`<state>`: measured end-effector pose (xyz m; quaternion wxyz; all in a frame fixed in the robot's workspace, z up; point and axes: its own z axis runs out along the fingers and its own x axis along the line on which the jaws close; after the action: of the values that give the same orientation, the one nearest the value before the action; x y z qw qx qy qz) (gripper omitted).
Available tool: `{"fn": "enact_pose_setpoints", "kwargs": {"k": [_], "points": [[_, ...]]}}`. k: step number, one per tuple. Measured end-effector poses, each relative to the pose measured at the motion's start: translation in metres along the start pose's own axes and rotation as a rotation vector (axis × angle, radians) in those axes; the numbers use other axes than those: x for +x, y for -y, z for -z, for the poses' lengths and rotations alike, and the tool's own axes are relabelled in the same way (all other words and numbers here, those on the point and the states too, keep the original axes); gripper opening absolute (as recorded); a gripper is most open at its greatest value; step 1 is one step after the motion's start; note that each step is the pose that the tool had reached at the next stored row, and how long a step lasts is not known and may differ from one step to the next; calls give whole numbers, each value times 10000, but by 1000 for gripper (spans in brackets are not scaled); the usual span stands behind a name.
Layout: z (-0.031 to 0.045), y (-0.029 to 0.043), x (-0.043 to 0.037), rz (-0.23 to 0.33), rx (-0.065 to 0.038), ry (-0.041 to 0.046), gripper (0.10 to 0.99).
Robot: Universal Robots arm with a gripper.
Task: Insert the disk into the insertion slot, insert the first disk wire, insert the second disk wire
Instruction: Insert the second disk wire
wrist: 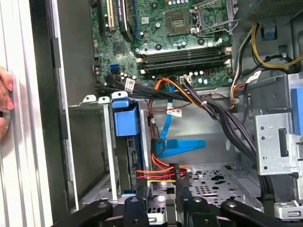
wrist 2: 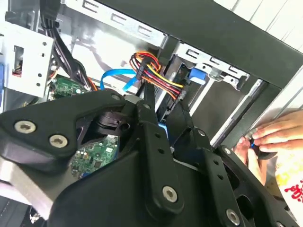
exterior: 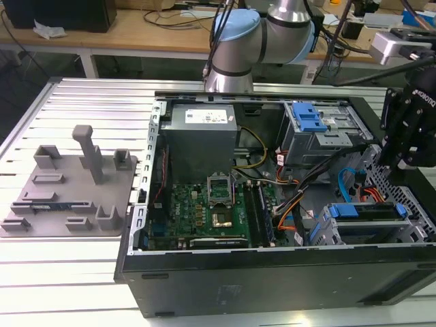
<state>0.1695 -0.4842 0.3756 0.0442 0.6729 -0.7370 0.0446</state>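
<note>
In the first wrist view, our gripper [wrist: 161, 187] is part open above the striped wire plug [wrist: 161, 176] right by the disk [wrist: 127, 120] sitting in its insertion slot [wrist: 90, 156], so we should reach down straight and gently.

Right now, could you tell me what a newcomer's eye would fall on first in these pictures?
Probably the open computer case on the ribbed table, its green circuit board bare. At the exterior view's right, the black tool hangs over the low drive cage, not holding the plug of the red, orange and yellow wire bundle. A person's hand rests at the case's edge.
</note>
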Motion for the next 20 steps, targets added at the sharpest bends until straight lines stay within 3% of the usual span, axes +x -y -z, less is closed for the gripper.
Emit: {"fn": "enact_pose_setpoints", "kwargs": {"k": [1, 3, 5, 8, 10, 11, 12, 13, 14, 17, 20], "points": [[0, -45, -8, 2, 7, -87, 376], [1, -117, -10, 1, 12, -132, 376], [1, -245, -3, 1, 17, -189, 376], [0, -350, 6, 0, 30, -336, 376], [2, -377, -4, -2, 39, -436, 361], [4, -382, -18, -1, 46, -513, 294], [4, -383, -26, -1, 50, -550, 294], [4, -384, -31, -1, 53, -580, 224], [4, -384, -35, -1, 57, -626, 224], [-4, -386, -46, -2, 64, -704, 224], [-37, -386, -56, 1, 83, -719, 224]]}}
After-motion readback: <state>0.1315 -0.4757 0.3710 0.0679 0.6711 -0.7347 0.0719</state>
